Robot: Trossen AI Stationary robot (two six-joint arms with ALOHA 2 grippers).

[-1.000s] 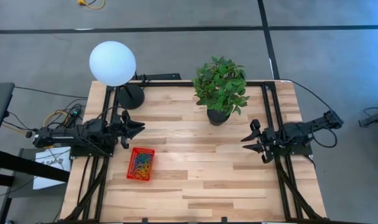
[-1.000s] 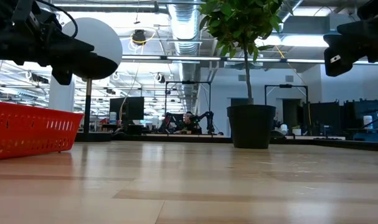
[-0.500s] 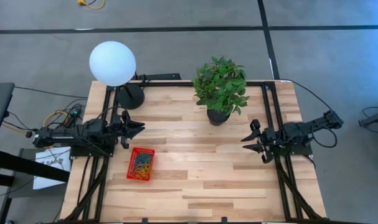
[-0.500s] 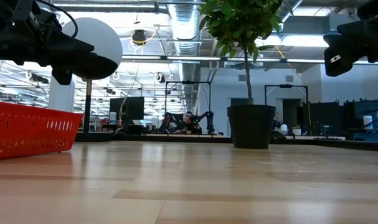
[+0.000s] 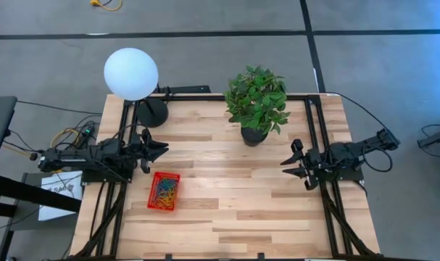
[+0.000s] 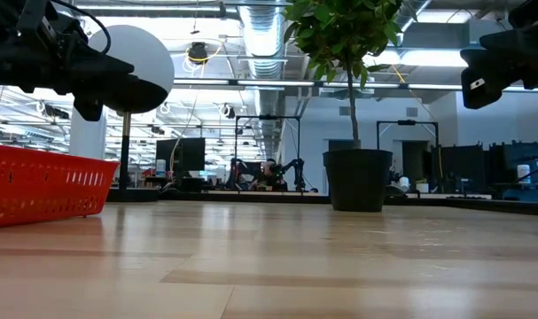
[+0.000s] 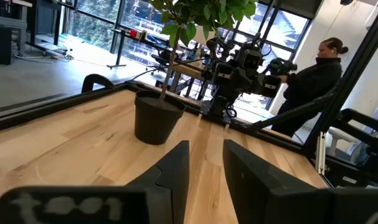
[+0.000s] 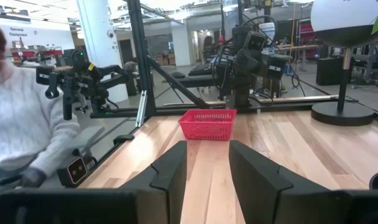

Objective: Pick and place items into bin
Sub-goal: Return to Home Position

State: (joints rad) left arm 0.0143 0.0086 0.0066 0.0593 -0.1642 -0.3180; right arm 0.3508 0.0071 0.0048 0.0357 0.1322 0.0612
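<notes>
The red mesh bin (image 5: 151, 199) stands on the wooden table near its left side; it also shows in the low view (image 6: 38, 182) and the right wrist view (image 8: 207, 124). Many coloured loop items (image 5: 166, 189) lie inside it. My left gripper (image 5: 159, 150) hovers level just beyond the bin's far end, open, with nothing between its fingers (image 7: 206, 149). My right gripper (image 5: 292, 162) hovers at the table's right side, pointing toward the left, open and empty (image 8: 207, 149).
A potted plant (image 5: 257, 101) stands at the far middle of the table, and a white globe lamp (image 5: 131, 74) at the far left corner. A person in dark clothes (image 7: 313, 81) and a person in a white sweater (image 8: 20, 124) are near the table.
</notes>
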